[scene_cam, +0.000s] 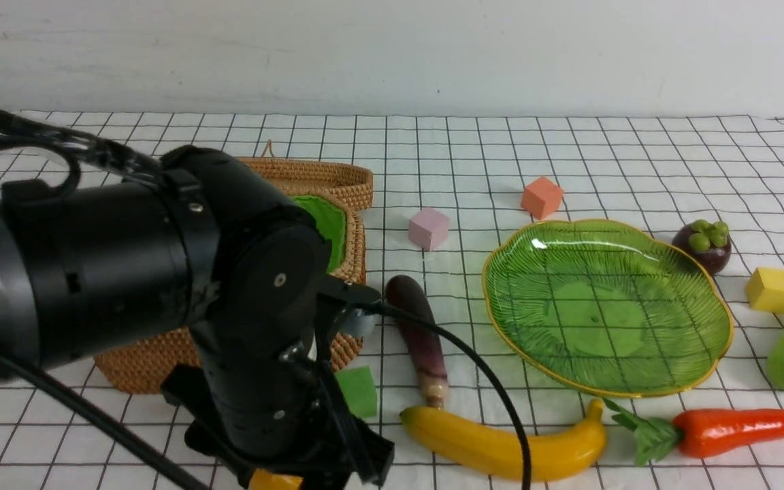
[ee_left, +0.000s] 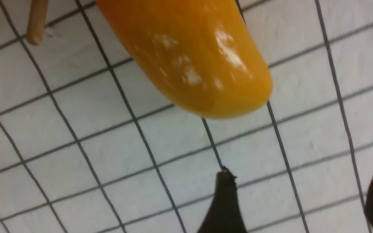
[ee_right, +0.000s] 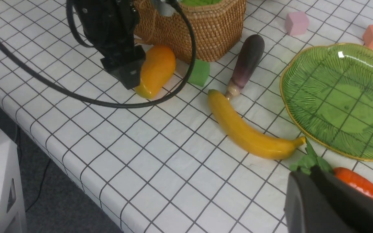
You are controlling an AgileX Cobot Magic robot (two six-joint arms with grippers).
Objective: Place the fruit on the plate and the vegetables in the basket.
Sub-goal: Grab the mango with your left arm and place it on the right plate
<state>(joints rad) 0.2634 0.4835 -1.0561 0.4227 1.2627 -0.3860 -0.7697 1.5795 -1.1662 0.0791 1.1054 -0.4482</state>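
Left claw (ee_left: 303, 191) just beside mango (ee_left: 186, 55)

Eggplant (scene_cam: 421, 333) lies between basket (scene_cam: 147, 361) and green plate (scene_cam: 603, 306).

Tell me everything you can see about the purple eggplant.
The eggplant is a long, glossy, plastic-looking toy, dark purple fading to mauve, with a pale tan stem end. It lies flat on the checked cloth between basket and plate, stem end toward the banana, about touching it. Nothing grips it.
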